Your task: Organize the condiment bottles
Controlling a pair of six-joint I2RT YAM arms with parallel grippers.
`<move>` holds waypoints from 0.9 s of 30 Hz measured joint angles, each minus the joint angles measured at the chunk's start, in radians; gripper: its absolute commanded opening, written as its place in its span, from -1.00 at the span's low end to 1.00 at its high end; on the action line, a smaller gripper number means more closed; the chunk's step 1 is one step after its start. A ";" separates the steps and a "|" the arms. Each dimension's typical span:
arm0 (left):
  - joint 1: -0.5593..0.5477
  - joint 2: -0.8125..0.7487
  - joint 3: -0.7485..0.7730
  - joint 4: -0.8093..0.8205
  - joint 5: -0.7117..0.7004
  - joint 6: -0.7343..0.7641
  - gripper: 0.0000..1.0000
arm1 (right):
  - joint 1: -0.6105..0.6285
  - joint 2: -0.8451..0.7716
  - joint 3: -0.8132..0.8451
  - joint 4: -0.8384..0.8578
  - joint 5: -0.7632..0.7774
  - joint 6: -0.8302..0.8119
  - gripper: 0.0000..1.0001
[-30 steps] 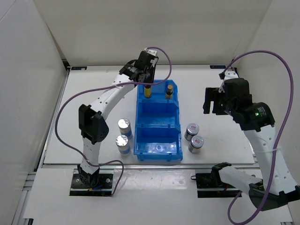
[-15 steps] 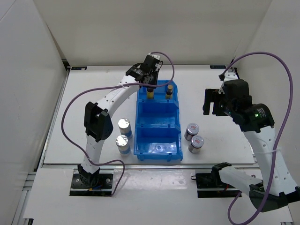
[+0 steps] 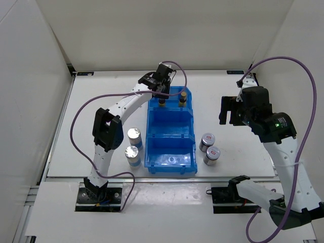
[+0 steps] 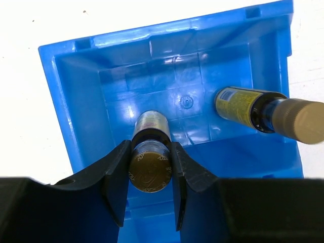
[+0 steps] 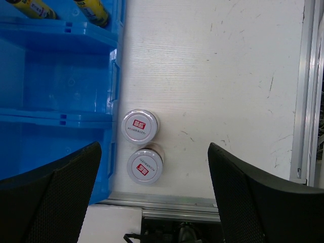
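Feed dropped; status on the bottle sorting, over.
Left gripper shut on brown bottle, upright in bin, far compartment, beside second brown bottle. Right gripper open, empty. White bottles, grey bottles outside bin. Nothing blocking.

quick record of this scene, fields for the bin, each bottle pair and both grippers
bin: blue plastic three-compartment bin, middle and near compartments hold no bottles
brown pair: two slim dark-brown bottles with yellow labels, both in far compartment, one gripped, other free
white pair: two white bottles with silver tops, on table left of bin
grey pair: two grey bottles with red-white top labels, on table right of bin
left gripper: shut on one slim dark-brown bottle's cap
right gripper: open, above grey pair, holding nothing
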State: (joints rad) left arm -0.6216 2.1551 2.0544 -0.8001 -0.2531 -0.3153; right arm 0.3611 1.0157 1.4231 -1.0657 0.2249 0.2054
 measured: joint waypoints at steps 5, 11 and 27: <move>0.017 0.000 -0.026 0.028 0.010 -0.020 -0.58 | 0.000 0.000 0.000 0.000 0.000 0.000 0.80; 0.028 -0.001 -0.038 0.061 0.011 -0.027 -0.18 | 0.000 0.000 0.000 0.000 0.004 -0.002 1.00; 0.031 -0.032 -0.073 0.063 0.024 -0.018 1.00 | 0.000 0.080 -0.011 -0.017 -0.010 0.059 1.00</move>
State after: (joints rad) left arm -0.5907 2.1235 1.9816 -0.7376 -0.2291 -0.3336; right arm 0.3611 1.0954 1.4117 -1.0824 0.2150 0.2642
